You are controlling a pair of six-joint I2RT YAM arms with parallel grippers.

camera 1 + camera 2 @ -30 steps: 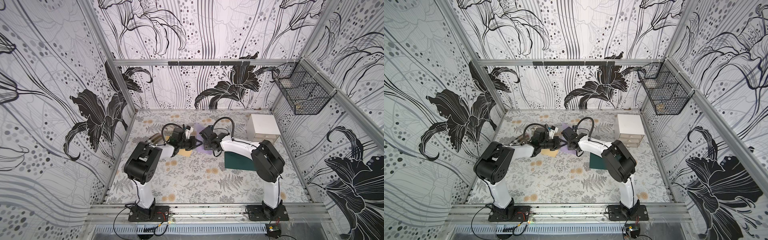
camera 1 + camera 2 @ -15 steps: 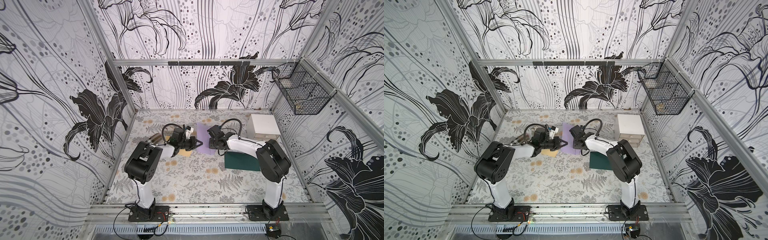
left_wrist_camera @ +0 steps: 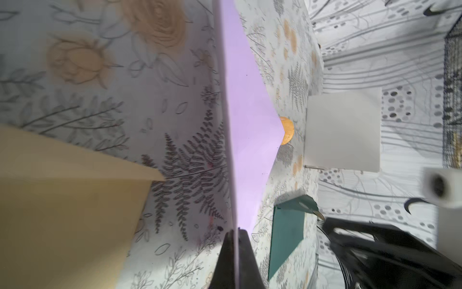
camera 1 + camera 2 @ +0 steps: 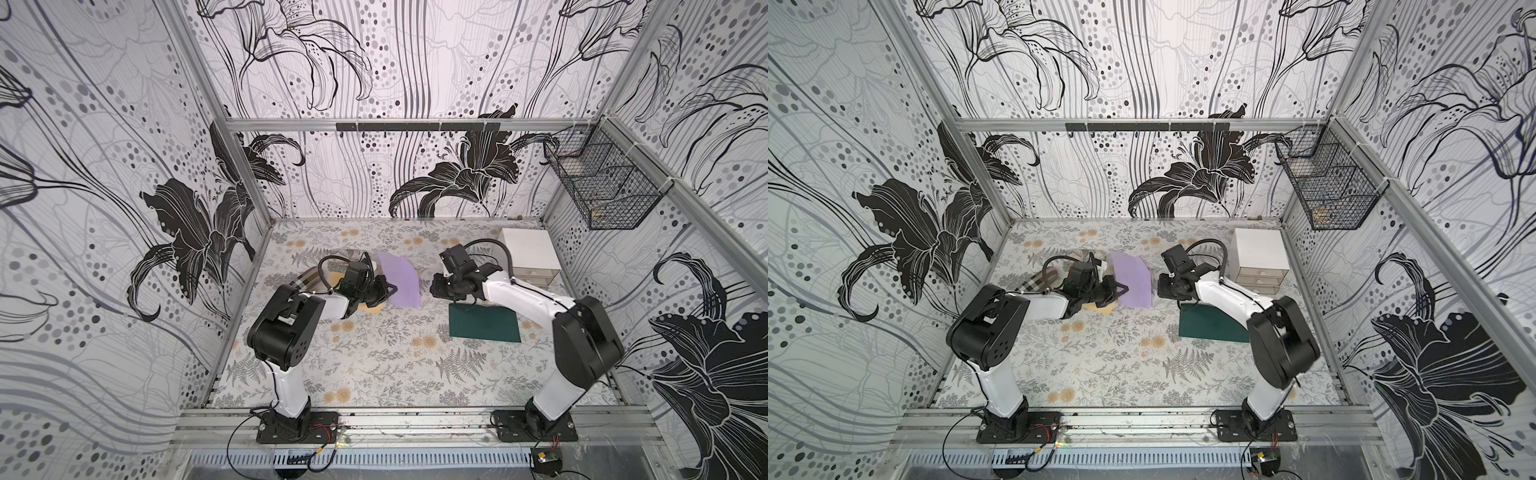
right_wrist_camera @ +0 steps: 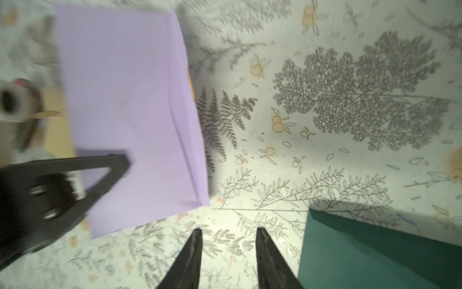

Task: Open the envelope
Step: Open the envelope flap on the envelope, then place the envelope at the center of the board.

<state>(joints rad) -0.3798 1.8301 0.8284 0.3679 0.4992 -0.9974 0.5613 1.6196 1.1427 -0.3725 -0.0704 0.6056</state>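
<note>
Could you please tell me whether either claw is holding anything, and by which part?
The left claw is shut on the purple envelope, pinching it by one edge. The right claw is open and holds nothing.

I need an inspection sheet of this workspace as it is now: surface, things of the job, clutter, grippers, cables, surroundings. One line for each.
Surface: table with a floral print, flat.
Job's things: purple envelope, held at one edge and tilted; its pointed flap seems lifted.
Clutter: green envelope flat by the right arm; yellow envelope under the left arm; white drawer box at the back.
Grippers: left gripper shut on the purple envelope; right gripper open, fingers empty, beside the envelope and apart from it.
Cables: black loop at the left wrist; loose wires by the bases.
Surroundings: patterned walls; wire basket on the wall at the robot's right.
</note>
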